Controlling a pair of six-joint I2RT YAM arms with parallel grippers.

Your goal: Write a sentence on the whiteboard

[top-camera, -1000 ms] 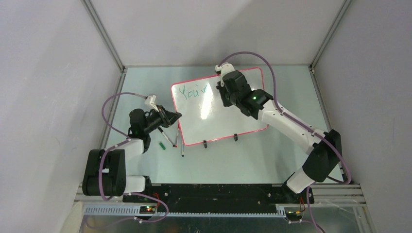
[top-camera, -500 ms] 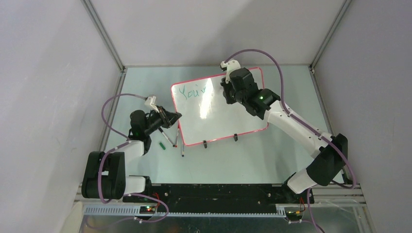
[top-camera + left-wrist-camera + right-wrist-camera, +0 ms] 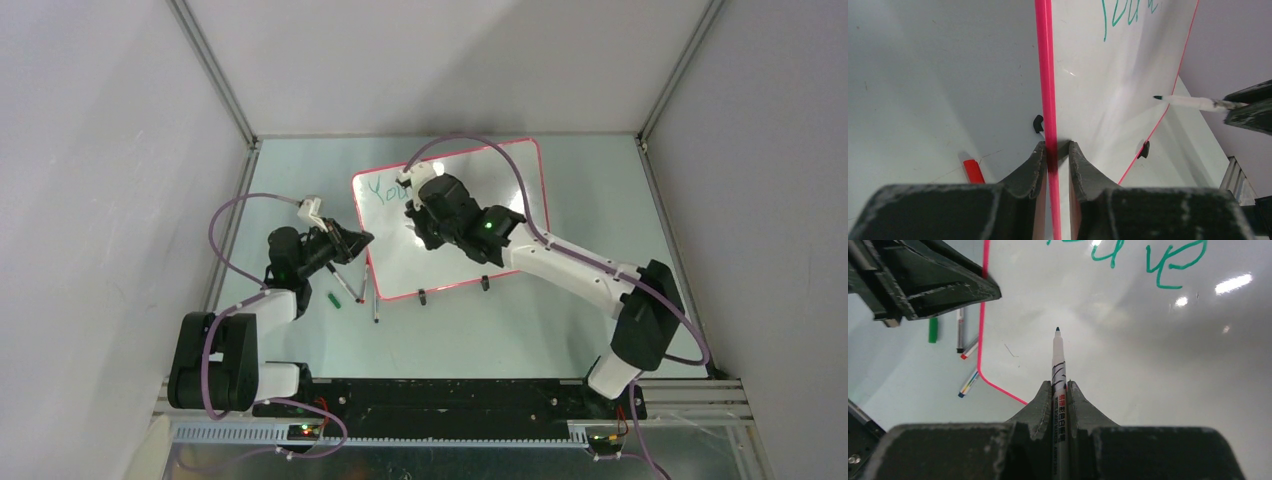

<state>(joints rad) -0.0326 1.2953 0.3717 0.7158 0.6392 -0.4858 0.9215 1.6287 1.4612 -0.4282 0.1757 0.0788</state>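
Left gripper (image 3: 1057, 146) tight on whiteboard (image 3: 1108, 85) rim, marker (image 3: 1058, 360) in right gripper (image 3: 1060, 387)

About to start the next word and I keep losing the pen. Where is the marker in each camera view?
Top external: cannot make it out, tucked under the right gripper over the whiteboard.
Left wrist: marker at the right edge, tip pointing left.
Right wrist: marker at centre, clamped, tip pointing up.
Shared landmark: the green writing, seen top external, left wrist, right wrist.
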